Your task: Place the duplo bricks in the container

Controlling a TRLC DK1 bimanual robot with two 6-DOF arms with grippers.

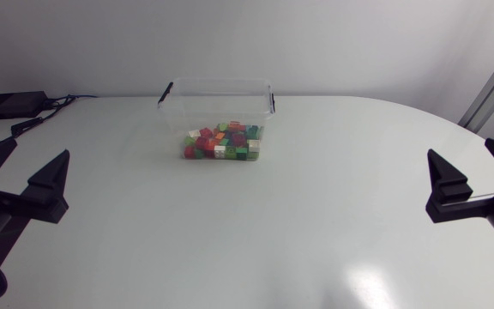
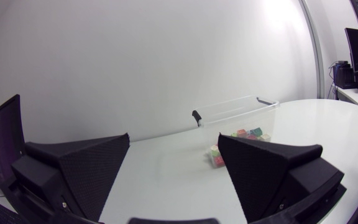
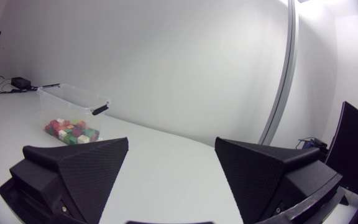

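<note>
A clear plastic container (image 1: 217,96) with black clips stands at the back middle of the white table. Several duplo bricks (image 1: 223,142) in red, green, white and orange lie heaped inside it. My left gripper (image 1: 34,156) hangs open at the left side, empty and far from the container. My right gripper (image 1: 461,154) hangs open at the right side, also empty. In the left wrist view the container (image 2: 238,111) and bricks (image 2: 244,134) lie well ahead of the open left gripper (image 2: 174,142). In the right wrist view the container (image 3: 73,96) and bricks (image 3: 72,130) lie far ahead of the right gripper (image 3: 171,143).
A black power box (image 1: 9,105) with cables sits at the table's back left corner; it also shows in the right wrist view as a small black box (image 3: 21,81). The white table (image 1: 256,232) curves away at its back right edge.
</note>
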